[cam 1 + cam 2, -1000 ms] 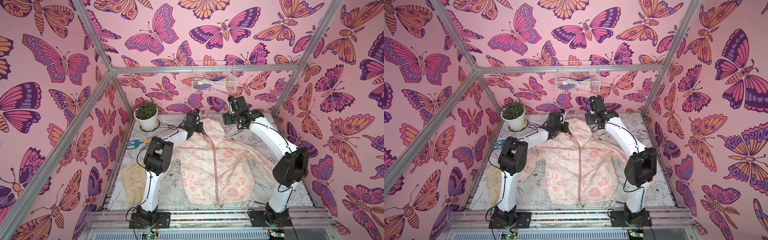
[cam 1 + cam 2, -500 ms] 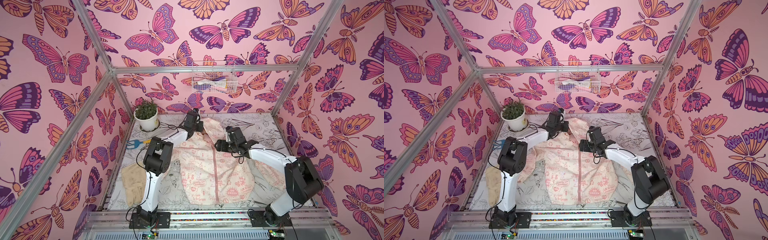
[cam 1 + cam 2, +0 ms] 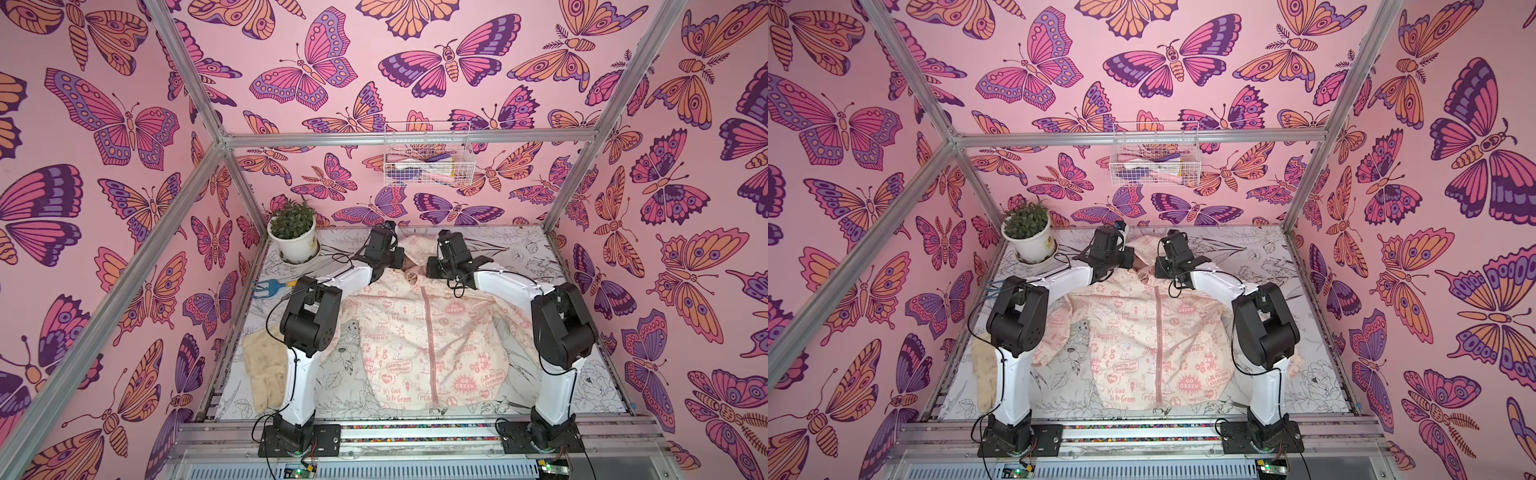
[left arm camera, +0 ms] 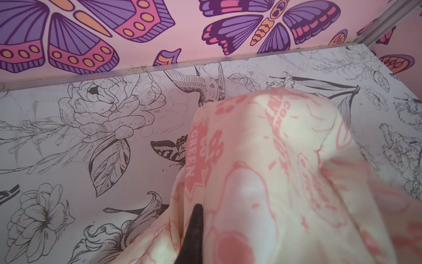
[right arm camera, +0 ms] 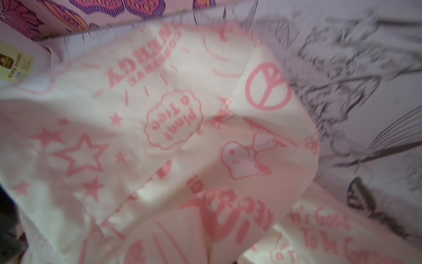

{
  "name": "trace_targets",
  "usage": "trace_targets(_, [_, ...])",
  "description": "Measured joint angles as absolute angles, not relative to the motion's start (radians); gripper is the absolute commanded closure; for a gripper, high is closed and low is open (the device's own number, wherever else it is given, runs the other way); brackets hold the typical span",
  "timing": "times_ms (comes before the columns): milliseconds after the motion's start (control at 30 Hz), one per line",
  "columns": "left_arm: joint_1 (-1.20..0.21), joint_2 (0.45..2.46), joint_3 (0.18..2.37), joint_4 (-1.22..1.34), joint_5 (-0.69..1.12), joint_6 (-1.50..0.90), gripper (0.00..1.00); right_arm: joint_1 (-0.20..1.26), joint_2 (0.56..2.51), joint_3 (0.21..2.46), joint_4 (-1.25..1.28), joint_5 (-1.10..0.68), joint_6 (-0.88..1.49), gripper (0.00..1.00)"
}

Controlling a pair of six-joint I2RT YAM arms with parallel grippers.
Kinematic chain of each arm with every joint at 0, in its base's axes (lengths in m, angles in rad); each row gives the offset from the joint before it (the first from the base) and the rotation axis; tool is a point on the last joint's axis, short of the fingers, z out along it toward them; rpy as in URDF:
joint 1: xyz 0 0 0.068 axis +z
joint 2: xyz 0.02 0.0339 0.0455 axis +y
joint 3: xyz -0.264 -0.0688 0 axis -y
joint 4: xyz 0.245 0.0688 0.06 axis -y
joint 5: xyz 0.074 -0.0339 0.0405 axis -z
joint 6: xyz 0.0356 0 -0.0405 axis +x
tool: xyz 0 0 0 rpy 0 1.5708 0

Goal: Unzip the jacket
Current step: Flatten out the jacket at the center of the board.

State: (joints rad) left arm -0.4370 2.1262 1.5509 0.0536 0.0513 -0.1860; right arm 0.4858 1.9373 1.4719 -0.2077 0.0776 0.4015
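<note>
Pinches the hood [image 3: 413,246] of the zipped jacket [image 3: 395,332] in the left gripper [image 3: 400,261]; sets the closed right gripper [image 3: 430,270] at the collar [image 3: 415,277], grasp unclear.

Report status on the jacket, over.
Left gripper shut on jacket. Right gripper shut at collar, hold unseen. Zipper fully closed. Nothing lying on it.

The flower-printed tabletop [image 3: 536,251] lies open far right; cream pink-printed jacket [image 3: 415,345] fills the middle; white potted plant [image 3: 293,235], blue fork [image 3: 268,286], beige knit glove [image 3: 264,370] line the left.
</note>
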Motion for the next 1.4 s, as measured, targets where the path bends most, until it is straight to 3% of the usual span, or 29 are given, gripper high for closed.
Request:
trace_targets(200, [-0.426,2.123,1.542,0.067,0.059,-0.175,1.0,0.451,1.999,1.729,-0.24,0.242,0.084,1.0])
trace_targets(400, [-0.423,2.145,1.584,0.08,0.064,-0.174,1.0,0.447,2.195,1.842,-0.113,0.376,-0.306,1.0])
trace_targets(467, [-0.422,2.169,1.608,0.081,0.064,-0.175,1.0,0.447,2.275,1.871,-0.093,0.406,-0.394,0.83])
trace_targets(533, [-0.421,2.194,1.626,0.081,0.065,-0.178,1.0,0.447,2.345,1.918,-0.112,0.417,-0.427,0.43])
trace_targets(667, [-0.41,2.248,1.666,0.076,0.074,-0.208,1.0,0.437,2.444,2.117,-0.296,0.366,-0.363,0.24])
trace_targets(700, [-0.406,2.258,1.673,0.073,0.075,-0.218,1.0,0.432,2.453,2.165,-0.339,0.345,-0.327,0.03])
trace_targets(733, [-0.402,2.268,1.681,0.07,0.078,-0.229,1.0,0.422,2.454,2.222,-0.392,0.316,-0.279,0.01])
trace_targets(933, [-0.386,2.305,1.723,0.052,0.095,-0.277,1.0,0.319,2.361,2.34,-0.592,0.115,-0.011,0.01])
trace_targets(1100, [-0.387,2.306,1.728,0.048,0.109,-0.302,1.0,0.246,2.141,2.028,-0.595,-0.078,0.184,0.06])
trace_targets(1267, [-0.386,2.307,1.728,0.044,0.115,-0.32,1.0,0.258,1.922,1.643,-0.432,-0.183,0.34,0.06])
trace_targets(1400, [-0.387,2.307,1.728,0.044,0.117,-0.326,1.0,0.289,1.922,1.549,-0.347,-0.261,0.42,0.06])
